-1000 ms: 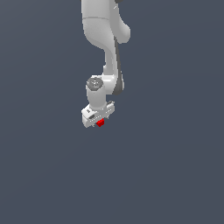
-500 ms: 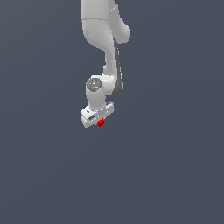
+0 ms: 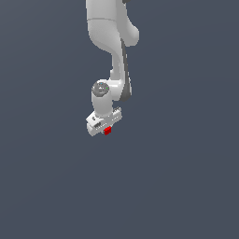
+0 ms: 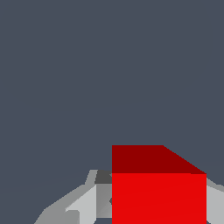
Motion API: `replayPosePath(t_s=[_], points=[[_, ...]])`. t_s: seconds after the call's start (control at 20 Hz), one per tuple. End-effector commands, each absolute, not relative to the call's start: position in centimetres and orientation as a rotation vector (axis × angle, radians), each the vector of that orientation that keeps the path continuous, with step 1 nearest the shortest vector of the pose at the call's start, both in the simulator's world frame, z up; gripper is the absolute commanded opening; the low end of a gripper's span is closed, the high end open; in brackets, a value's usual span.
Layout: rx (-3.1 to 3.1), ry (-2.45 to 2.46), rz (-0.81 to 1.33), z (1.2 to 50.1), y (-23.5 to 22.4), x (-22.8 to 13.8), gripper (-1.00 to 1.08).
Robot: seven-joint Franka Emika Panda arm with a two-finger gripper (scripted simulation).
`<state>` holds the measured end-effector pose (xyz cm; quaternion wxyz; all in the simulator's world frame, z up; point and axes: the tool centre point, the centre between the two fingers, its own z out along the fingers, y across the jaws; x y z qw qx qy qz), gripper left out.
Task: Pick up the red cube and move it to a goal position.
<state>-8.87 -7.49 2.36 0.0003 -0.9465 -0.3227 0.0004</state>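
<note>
Glossy white arm (image 3: 108, 32), grey joint cap (image 3: 100, 88).

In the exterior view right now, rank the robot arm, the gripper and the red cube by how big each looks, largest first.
1. The robot arm, by far the largest.
2. The gripper, a small white block at the arm's end.
3. The red cube, clearly smallest: a speck at the gripper's lower edge.

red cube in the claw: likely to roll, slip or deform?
The red cube looks rigid: crisp edges, no visible deformation. Flat faces suggest it won't roll. It seems small next to the claw, so probably light; matte faces hint at decent grip, though contact is largely hidden.
</note>
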Motion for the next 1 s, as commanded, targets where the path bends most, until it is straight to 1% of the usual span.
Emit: replayPosePath(t_s=[0.0, 0.25, 0.45, 0.95], points=[[-2.973, -1.014, -0.001, 3.0, -7.5, -8.8, -1.0], [-2.973, -1.015, 0.0, 5.2, -7.4, -8.5, -1.0], [-2.973, -1.015, 0.0, 8.1, -7.3, -8.3, -1.0], [-2.972, -1.016, 0.0, 17.9, -6.8, -7.2, -1.0]])
